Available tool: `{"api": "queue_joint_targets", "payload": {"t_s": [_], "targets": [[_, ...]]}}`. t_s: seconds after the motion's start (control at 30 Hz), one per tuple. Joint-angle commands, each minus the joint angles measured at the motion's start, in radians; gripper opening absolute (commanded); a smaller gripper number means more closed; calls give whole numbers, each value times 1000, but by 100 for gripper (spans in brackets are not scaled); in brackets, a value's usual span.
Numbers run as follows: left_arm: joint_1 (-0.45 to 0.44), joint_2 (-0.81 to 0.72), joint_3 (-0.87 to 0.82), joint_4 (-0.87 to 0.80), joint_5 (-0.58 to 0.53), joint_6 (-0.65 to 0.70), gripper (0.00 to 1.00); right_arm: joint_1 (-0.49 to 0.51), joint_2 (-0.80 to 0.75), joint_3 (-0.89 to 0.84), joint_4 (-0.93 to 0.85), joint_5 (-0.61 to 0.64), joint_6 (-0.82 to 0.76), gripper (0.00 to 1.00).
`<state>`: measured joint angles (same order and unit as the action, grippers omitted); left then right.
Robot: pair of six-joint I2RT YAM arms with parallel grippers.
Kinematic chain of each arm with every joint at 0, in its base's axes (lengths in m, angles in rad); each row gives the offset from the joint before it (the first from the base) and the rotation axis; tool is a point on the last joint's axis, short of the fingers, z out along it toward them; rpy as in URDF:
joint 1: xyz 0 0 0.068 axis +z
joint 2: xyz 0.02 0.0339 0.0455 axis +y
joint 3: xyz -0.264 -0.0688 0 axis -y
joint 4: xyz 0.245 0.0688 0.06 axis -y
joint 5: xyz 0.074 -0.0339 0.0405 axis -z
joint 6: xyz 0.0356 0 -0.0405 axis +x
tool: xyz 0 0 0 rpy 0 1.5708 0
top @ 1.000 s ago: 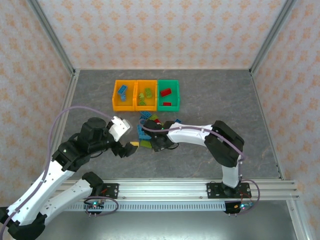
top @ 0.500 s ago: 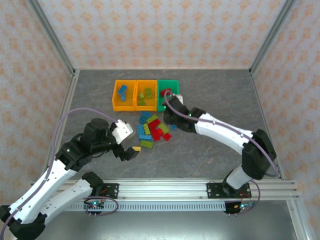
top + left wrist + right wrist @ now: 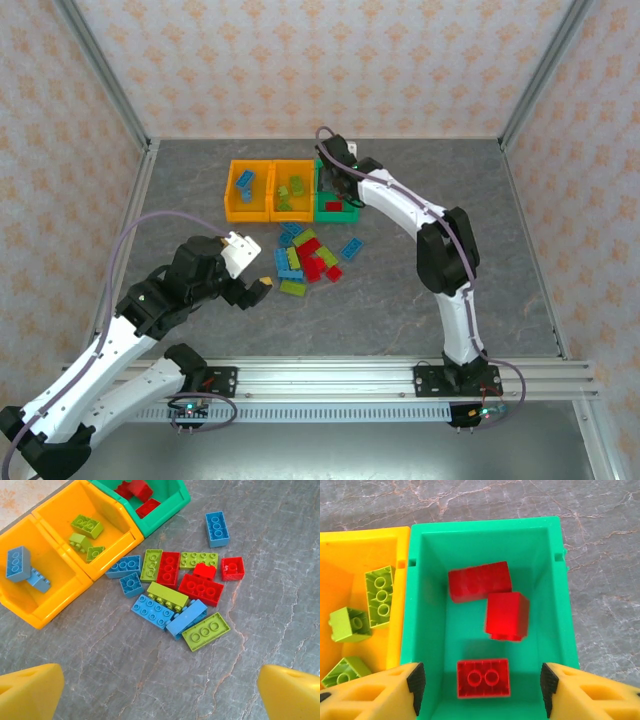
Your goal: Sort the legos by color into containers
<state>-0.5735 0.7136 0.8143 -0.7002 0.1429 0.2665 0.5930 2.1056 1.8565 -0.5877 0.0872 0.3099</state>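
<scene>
Three bins stand in a row: a left orange bin with blue legos, a middle orange bin with lime legos, and a green bin with red legos. My right gripper hangs open over the green bin, nothing between its pads. A slightly blurred red brick lies on its side below it. A loose pile of legos in blue, lime and red lies in front of the bins. My left gripper hovers open to the pile's near left, its fingertips empty.
One blue brick lies apart to the right of the pile. Metal frame posts and patterned walls enclose the grey table. The right arm arches over the table's right half.
My right gripper left the pile, swung back over the green bin and opened, letting go of a red brick. The left gripper stayed open in nearly the same place.
</scene>
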Motion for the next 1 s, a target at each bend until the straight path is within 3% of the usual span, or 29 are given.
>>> {"api": "queue_joint_targets", "payload": {"t_s": [0.0,0.23,0.4,0.53,0.67,0.97], "targets": [[9,-17,-12,13,-38,-14,100,6,-145,-58,-53,-44,11,63],[12,-19,-19,13,-39,-9,100,95,-548,-566,106,-110,159,64],[13,-14,-18,21,-17,-7,100,220,-664,-782,143,-112,104,67],[14,-10,-21,23,-12,-6,100,263,-626,-851,136,-85,-79,70],[13,-8,-21,18,-17,-9,100,263,-537,-834,109,-137,-252,70],[15,-22,-27,16,-48,-11,100,261,-356,-753,159,-169,-352,68]]}}
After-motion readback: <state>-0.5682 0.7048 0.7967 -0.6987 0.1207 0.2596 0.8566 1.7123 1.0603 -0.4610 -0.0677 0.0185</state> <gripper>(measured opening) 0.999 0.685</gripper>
